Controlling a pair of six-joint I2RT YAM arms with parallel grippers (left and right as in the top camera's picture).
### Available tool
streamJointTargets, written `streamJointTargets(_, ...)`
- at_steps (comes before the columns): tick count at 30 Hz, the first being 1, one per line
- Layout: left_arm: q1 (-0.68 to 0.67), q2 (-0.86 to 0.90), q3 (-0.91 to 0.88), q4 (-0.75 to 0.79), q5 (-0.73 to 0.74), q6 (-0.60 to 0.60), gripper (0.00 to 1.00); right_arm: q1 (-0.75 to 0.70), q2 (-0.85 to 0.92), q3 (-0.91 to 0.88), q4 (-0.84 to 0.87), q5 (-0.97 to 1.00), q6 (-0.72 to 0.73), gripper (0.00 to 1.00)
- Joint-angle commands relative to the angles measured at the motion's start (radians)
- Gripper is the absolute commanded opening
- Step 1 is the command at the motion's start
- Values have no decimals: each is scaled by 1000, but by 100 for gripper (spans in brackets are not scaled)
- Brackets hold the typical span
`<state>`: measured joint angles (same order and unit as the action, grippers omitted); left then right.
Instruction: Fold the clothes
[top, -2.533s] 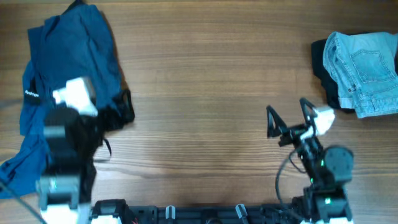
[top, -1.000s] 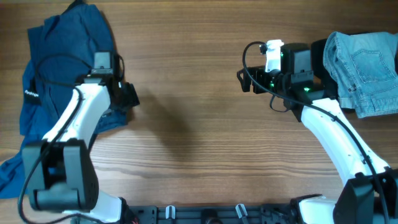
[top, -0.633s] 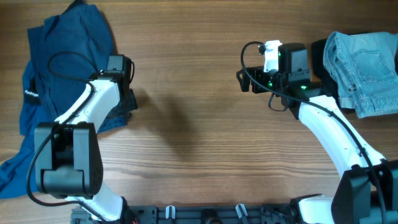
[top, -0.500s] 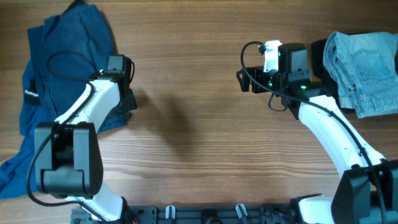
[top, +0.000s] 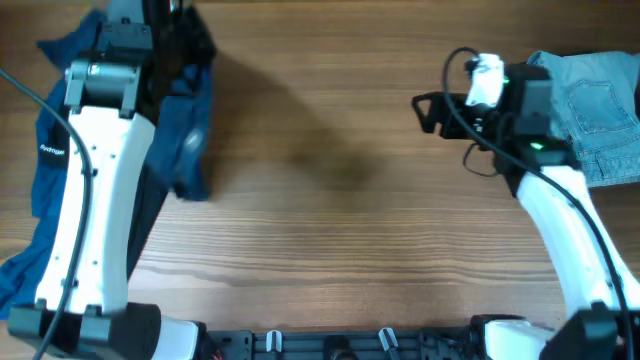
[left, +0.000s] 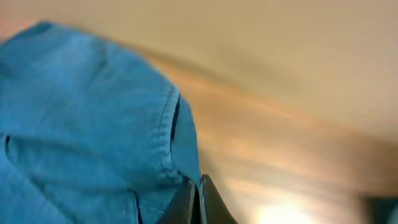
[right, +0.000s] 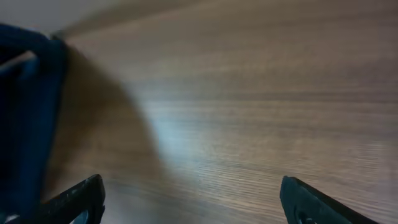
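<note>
Navy-blue garment hangs bunched, seamed edge pinched in left pincer

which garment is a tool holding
The dark blue garment at the far left, pinched in the shut left tool; the light-blue jeans by the open right tool lie ungripped.

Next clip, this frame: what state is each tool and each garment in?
Left tool: shut, pinching an edge of the blue garment.
Blue garment: unfolded, one part held up off the table, the rest crumpled at the left side.
Right tool: open, empty, over bare wood.
Jeans: lying folded at the right edge, not gripped.
</note>
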<state>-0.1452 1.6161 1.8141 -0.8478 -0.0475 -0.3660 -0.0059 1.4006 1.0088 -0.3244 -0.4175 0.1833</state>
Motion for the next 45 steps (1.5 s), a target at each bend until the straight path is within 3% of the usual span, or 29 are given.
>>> streamJointTargets(1, -85, 0, 30, 102, 148, -35, 4, -56, -109, 18, -85, -104, -4, 91)
streamJointTargets(5, -150, 0, 30, 226, 148, -58, 4, -60, -162, 18, -200, -119, -55, 92)
streamJointTargets(10, -191, -1, 30, 361, 149, -119, 4, -47, -157, 13, -225, -329, -164, 92)
streamJointTargets(15, -218, -1, 30, 463, 164, -170, 4, 44, -145, 12, -200, -315, -268, 92)
streamJointTargets(23, -244, -12, 31, 465, 190, -170, 4, 166, -72, 12, -114, -228, -333, 89)
streamJointTargets(27, -244, -17, 31, 332, 189, -138, 4, 166, -11, 12, -114, -92, -185, 92)
streamJointTargets(29, -244, -17, 30, 223, 188, -102, 10, 166, 24, 12, -89, -87, -140, 92)
streamJointTargets(31, -244, -16, 30, 101, 180, -79, 23, 166, 60, 12, -40, -87, -74, 91)
streamJointTargets(33, -244, -16, 30, -28, 166, -59, 44, 167, 114, 12, 30, -89, 13, 88)
streamJointTargets(35, -244, -12, 30, -157, 146, -53, 54, 185, 169, 12, 90, -95, 71, 85)
streamJointTargets(40, -241, 2, 28, -404, 6, -91, 58, 281, 273, 12, 166, -95, 142, 83)
streamJointTargets(45, -185, -1, 25, -426, -37, -117, 59, 351, 278, 12, 181, -67, 185, 84)
